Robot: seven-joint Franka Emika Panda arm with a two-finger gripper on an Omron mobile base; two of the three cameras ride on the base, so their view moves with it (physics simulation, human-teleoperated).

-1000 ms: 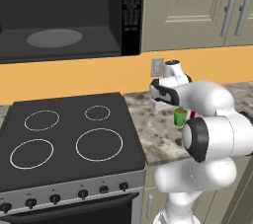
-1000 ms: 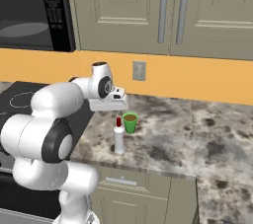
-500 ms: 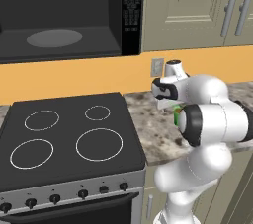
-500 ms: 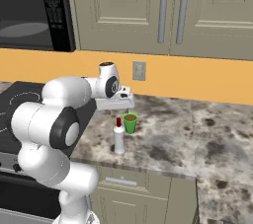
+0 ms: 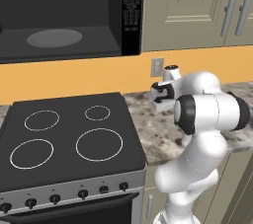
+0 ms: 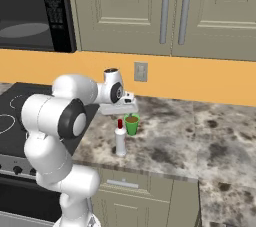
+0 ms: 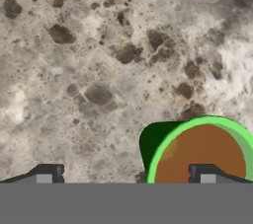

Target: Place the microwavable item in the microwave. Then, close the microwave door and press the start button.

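Observation:
The green cup (image 6: 132, 123) with brownish contents stands upright on the speckled counter, just right of the stove. In the hand view the cup (image 7: 202, 151) lies at the lower right, under the right fingertip (image 7: 205, 174). My gripper (image 7: 126, 174) points straight down and is open with nothing between its fingers; it is centred a little to one side of the cup. From the right base view the gripper (image 6: 129, 111) hovers just above the cup's rim. The microwave (image 5: 64, 16) hangs open above the stove, showing its grey turntable (image 5: 54, 38) and keypad strip (image 5: 132, 13). Its door is out of view.
A slim white bottle with a red cap (image 6: 120, 140) stands close in front of the cup, to its left. The black stove (image 5: 69, 136) lies left of the arm. A wall socket (image 6: 140, 71) and closed cabinets (image 6: 175, 11) are behind. The counter (image 6: 200, 136) runs on to the right.
The hand has moved right and slightly down, from beside the cup to just above it. The elbow has swung round in front of the cup in the left base view.

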